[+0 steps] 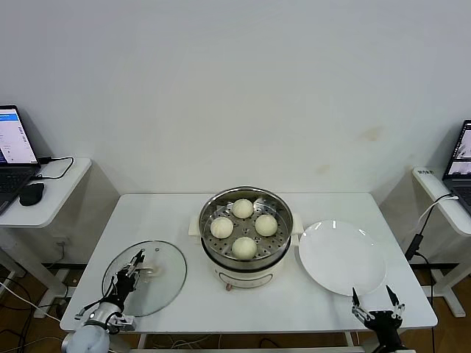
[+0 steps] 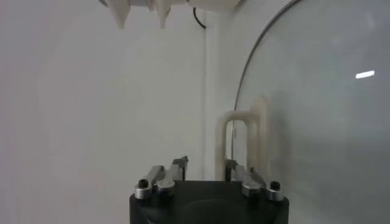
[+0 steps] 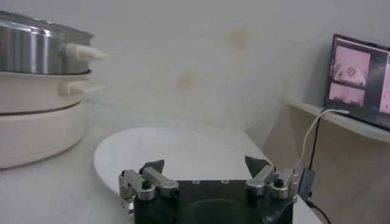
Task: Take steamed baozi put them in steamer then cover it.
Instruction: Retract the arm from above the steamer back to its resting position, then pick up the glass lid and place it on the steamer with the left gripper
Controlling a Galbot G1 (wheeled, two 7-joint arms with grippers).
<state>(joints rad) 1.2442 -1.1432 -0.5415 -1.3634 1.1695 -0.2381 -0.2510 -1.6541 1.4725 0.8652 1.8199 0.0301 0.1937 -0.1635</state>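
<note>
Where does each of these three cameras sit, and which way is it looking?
Head view: high on the robot, looking down at the table, steamer, both grippers.
Left wrist view: behind the left gripper, facing the cover and its handle.
Right wrist view: behind the open right gripper, facing the white plate.
Shared: head and right wrist views both show the steamer and plate.

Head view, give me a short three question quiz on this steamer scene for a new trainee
1. How many steamed baozi sit in the steamer?
2. True or false: the cover is already on the steamer.
3. Which gripper is at the cover's handle? A) the left gripper B) the right gripper C) neither

Key
1. Four, all on the perforated tray.
2. False. It lies flat on the table, to the robot's left of the steamer.
3. A. Its fingers are around the cream handle; the right gripper waits open near the table's front edge, by the white plate.
</note>
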